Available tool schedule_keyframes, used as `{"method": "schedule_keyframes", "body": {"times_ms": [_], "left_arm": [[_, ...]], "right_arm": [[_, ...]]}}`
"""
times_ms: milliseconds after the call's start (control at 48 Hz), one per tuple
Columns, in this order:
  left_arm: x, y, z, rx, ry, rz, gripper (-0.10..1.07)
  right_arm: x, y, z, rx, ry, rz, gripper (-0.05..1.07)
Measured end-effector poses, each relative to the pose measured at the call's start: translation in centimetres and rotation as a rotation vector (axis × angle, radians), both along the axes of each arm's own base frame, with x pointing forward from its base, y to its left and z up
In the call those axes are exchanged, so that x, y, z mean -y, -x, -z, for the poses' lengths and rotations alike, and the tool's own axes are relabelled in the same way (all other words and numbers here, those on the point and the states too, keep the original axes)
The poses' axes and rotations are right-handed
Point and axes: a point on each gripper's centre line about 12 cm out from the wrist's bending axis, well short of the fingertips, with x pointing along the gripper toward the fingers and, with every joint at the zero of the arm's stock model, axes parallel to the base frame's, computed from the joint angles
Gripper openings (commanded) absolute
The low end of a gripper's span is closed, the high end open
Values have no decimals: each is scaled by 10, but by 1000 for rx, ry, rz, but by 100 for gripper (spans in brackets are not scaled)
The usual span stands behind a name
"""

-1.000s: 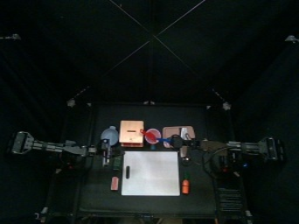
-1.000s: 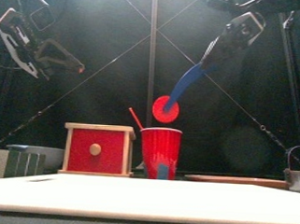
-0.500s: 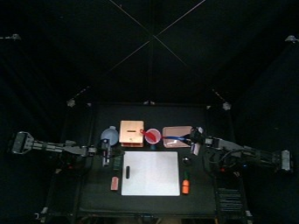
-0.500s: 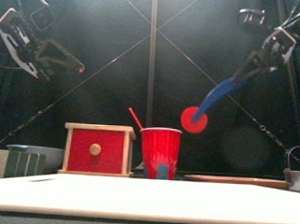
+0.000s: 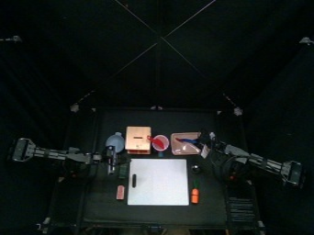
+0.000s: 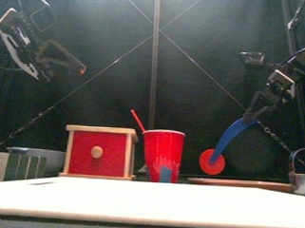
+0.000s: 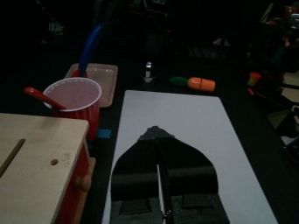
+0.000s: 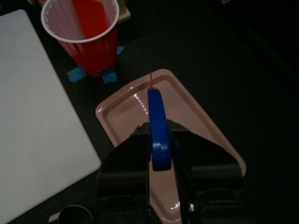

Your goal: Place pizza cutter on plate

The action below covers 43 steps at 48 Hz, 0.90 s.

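Observation:
The pizza cutter has a blue handle (image 6: 243, 129) and a red wheel (image 6: 213, 162). My right gripper (image 6: 273, 88) is shut on the top of the handle and holds it tilted, wheel down. The wheel hangs just over the pale pink plate (image 6: 247, 184); I cannot tell if it touches. In the right wrist view the handle (image 8: 156, 131) sticks out between the jaws of my right gripper (image 8: 158, 156), over the plate (image 8: 193, 109). In the top view the right gripper (image 5: 203, 147) is at the plate (image 5: 185, 139). My left gripper (image 7: 158, 133) is shut and empty, raised at the left (image 6: 44, 49).
A red cup (image 6: 162, 154) with a red utensil in it stands just left of the plate, and a tan box (image 5: 139, 138) with a red front (image 6: 99, 152) left of that. A large white sheet (image 5: 160, 181) lies in front. An orange item (image 5: 194, 195) lies at the front right.
My right gripper has moved right and down with the cutter. The wheel has gone from high above the red cup to low over the plate. The left arm has not moved.

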Motion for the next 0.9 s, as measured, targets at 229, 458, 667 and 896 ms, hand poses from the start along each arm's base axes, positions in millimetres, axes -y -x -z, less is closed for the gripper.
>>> {"method": "schedule_keyframes", "body": {"times_ms": [229,458,667,896], "left_arm": [[0,0,0,0,0,-2,11],[0,0,1,-2,0,-2,11],[0,0,0,0,0,-2,11],[-1,0,0,0,-1,-2,11]], "right_arm": [[2,2,1,9,-6,17,68],[11,8,2,9,-11,73,87],[14,11,3,5,-10,89,92],[13,12,4,5,-8,89,92]]}}
